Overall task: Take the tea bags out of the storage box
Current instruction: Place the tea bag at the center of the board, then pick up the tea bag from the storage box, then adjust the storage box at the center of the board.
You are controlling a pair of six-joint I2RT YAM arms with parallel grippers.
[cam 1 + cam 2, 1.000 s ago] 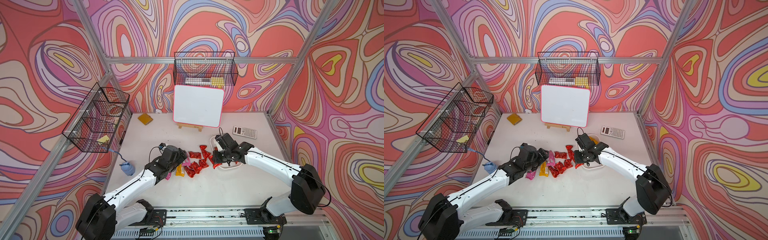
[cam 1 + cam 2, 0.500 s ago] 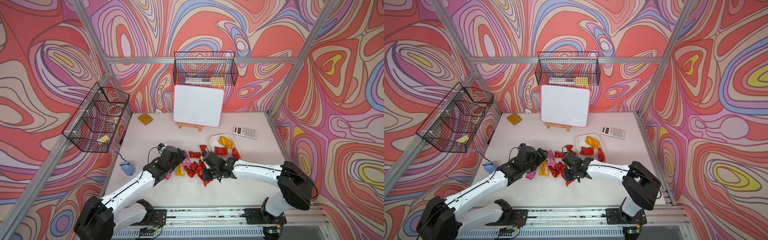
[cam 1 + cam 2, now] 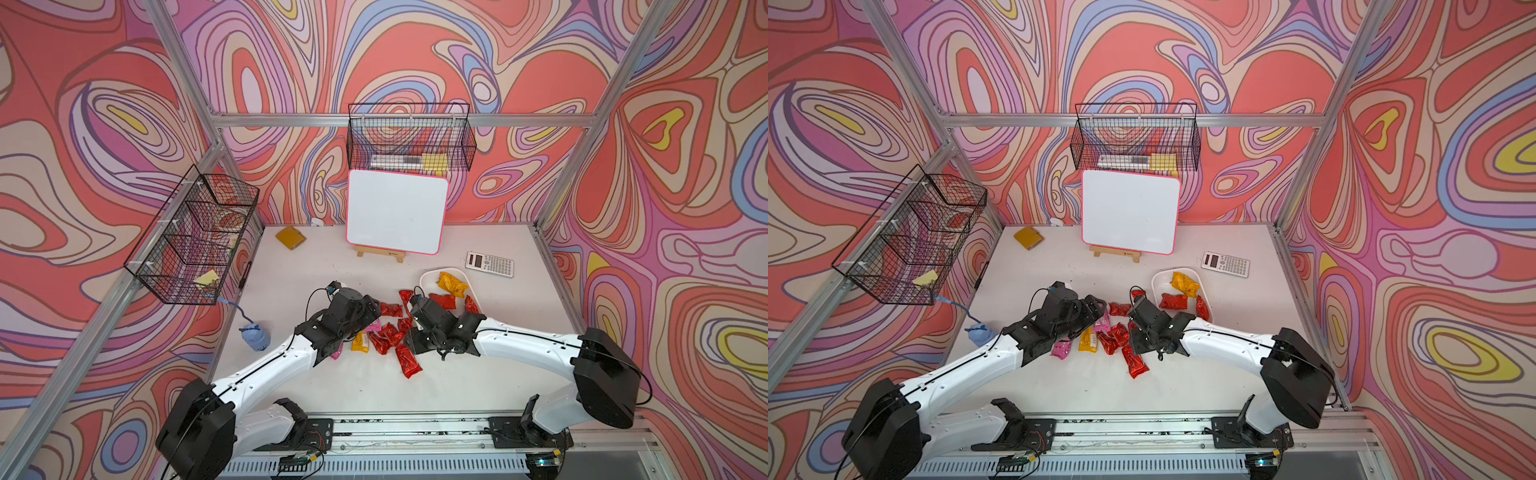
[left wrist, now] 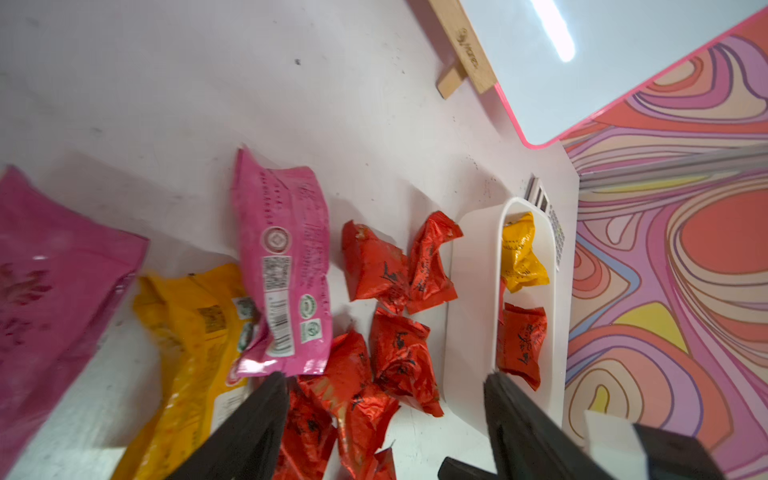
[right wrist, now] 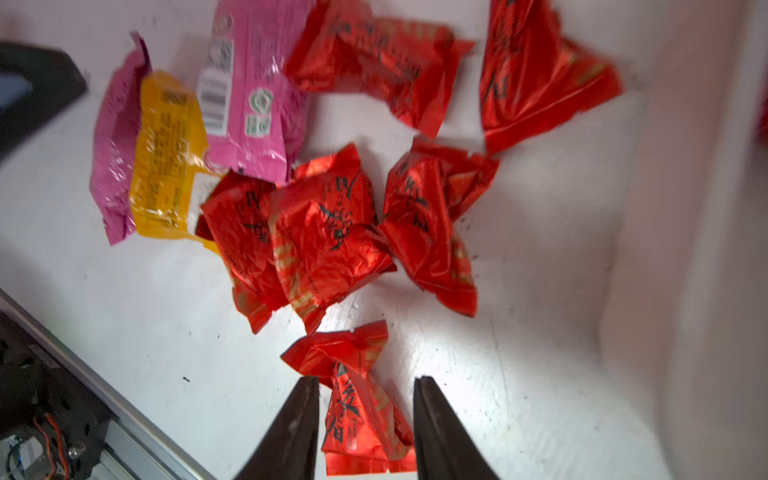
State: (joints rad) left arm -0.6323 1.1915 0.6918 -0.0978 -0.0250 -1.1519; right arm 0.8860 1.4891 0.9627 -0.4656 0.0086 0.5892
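Where the table meets the left wall, a black wire mesh basket (image 3: 195,237) with compartments hangs off the frame. A small blue rounded object (image 3: 254,337) on a blue cord sits below it, and a flat yellow square pad (image 3: 290,237) lies far back. All three are well apart from the work.

The left gripper (image 4: 385,376) has its jaws wide apart and holds nothing. It hovers low over the loose pile and partly covers the long pink sachets (image 4: 282,266) in both top views.

The tea bags (image 3: 388,332), shiny foil, lie mostly on the white table (image 3: 374,390) between the two grippers: two pink, one orange-yellow, the rest crinkly red, several overlapping. Behind them a pink-edged whiteboard (image 3: 397,212) stands on a small wooden easel (image 3: 380,252), with a second black wire basket (image 3: 409,137) on the back wall above.

The right gripper (image 5: 365,380) has its jaws partly apart, straddling one red sachet (image 5: 365,419) that lies flat at the pile's near edge. Whether the pads touch it, I cannot tell.

The shallow white plastic storage box (image 3: 428,279) with rounded corners sits just right of the pile. In it are one orange-yellow sachet (image 3: 452,284) at the far end and two red ones (image 3: 442,300). The right arm's wrist crosses the box's near end and hides it in the top views. A grey calculator (image 3: 489,264) lies just behind the box.
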